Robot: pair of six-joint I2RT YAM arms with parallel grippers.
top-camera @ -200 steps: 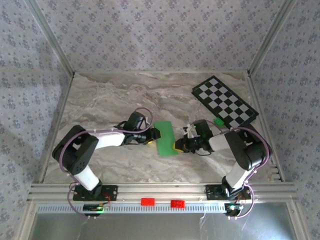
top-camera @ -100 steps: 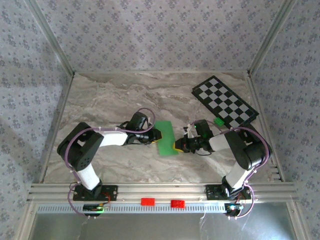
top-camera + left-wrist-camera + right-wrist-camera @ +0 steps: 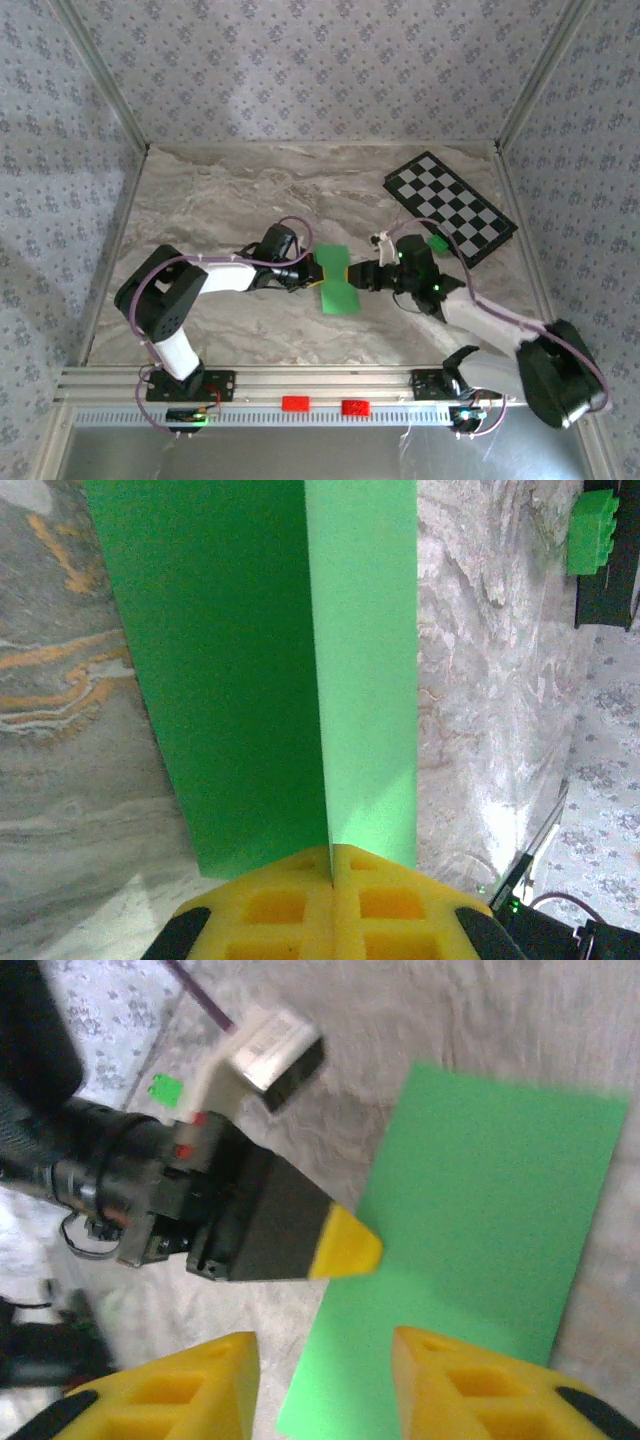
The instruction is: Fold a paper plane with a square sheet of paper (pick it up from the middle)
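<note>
Grey marbled tabletop (image 3: 200, 200) beneath everything. At far right, black-and-white checkered board (image 3: 450, 207), untouched. At centre, between the arms: thin bright green square sheet of paper (image 3: 340, 298), already doubled into a long strip running near to far. Seen from the left wrist, two green panels meeting along one straight line.

Changed hands within the last second. Left gripper (image 3: 312, 270), open a second ago, now pinched tight on the strip's left edge, about midway along. Right gripper (image 3: 362, 274), clamped before, now parted and poised at the right edge, gripping nothing. Probably a regrip ahead of the next crease; paper plane still far off.

Tiny green block (image 3: 438, 243) just beside the board, idle.
</note>
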